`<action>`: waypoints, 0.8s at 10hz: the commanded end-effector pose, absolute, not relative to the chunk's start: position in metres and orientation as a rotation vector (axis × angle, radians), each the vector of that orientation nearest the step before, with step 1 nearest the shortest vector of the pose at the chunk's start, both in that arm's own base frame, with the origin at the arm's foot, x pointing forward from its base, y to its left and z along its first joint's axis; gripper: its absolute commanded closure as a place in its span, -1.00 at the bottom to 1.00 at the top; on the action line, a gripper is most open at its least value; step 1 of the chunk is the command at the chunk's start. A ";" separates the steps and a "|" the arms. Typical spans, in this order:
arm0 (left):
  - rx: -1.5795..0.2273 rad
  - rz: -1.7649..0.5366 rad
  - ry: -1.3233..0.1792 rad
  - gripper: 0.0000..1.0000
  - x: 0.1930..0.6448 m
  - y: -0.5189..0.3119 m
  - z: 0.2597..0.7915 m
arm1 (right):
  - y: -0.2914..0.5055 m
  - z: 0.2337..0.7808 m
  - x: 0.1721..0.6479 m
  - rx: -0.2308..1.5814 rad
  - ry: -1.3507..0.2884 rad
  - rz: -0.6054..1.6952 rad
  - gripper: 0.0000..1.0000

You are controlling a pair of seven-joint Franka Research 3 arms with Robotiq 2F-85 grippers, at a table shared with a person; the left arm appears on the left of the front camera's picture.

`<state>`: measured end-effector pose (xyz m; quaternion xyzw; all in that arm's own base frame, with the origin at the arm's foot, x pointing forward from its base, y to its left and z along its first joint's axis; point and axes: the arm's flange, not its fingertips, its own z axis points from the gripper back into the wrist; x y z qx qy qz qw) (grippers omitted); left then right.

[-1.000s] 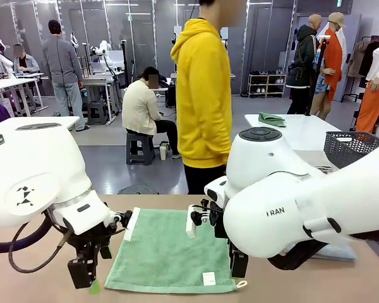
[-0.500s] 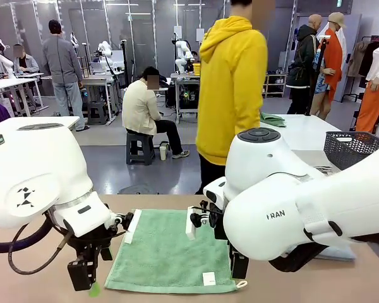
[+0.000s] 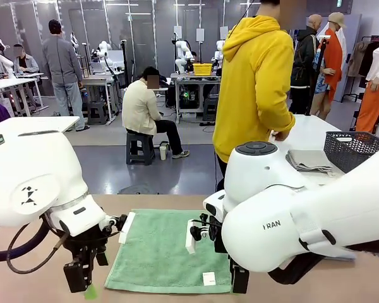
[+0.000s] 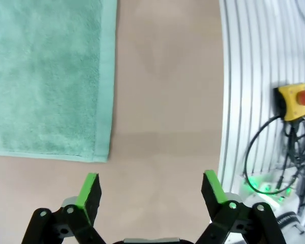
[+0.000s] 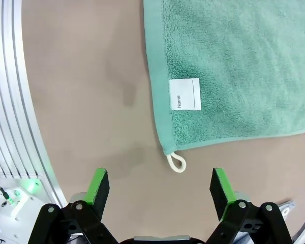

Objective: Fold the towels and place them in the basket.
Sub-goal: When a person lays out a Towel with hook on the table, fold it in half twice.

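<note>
A sea-green towel (image 3: 167, 252) lies flat on the tan table between my two arms. My left gripper (image 3: 79, 278) hangs open over bare table just off the towel's near left corner. In the left wrist view that gripper (image 4: 151, 190) has nothing between its green pads, and the towel (image 4: 46, 76) lies to one side of it. My right gripper (image 5: 159, 188) is open above the towel's (image 5: 244, 66) corner, where a white label (image 5: 185, 94) and a cream loop (image 5: 176, 162) show. The dark mesh basket (image 3: 354, 148) stands on the far white table beside a folded grey cloth (image 3: 308, 161).
A person in a yellow hoodie (image 3: 256, 88) stands at the far white table (image 3: 316, 136), one hand (image 3: 279, 134) on it. A yellow emergency-stop box (image 4: 295, 99) and cables sit by the ribbed white base near my left gripper.
The person in the yellow hoodie has walked right, to the far white table. Both grippers have sunk slightly and stay open. The green towel has not moved.
</note>
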<state>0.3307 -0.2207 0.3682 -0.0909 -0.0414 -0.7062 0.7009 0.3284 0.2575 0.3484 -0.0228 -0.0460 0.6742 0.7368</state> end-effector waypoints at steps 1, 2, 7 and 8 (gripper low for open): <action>-0.245 -1.583 -0.114 -1.00 0.344 -0.226 0.360 | 0.257 0.335 0.330 -0.004 -0.117 1.501 -1.00; -0.244 -1.571 -0.106 -1.00 0.349 -0.226 0.354 | 0.257 0.331 0.330 -0.005 -0.113 1.497 -1.00; -0.210 -1.545 -0.118 -1.00 0.354 -0.225 0.332 | 0.250 0.305 0.333 0.057 -0.113 1.514 -1.00; -0.217 -1.560 -0.118 -1.00 0.356 -0.227 0.327 | 0.251 0.302 0.335 0.033 -0.127 1.546 -1.00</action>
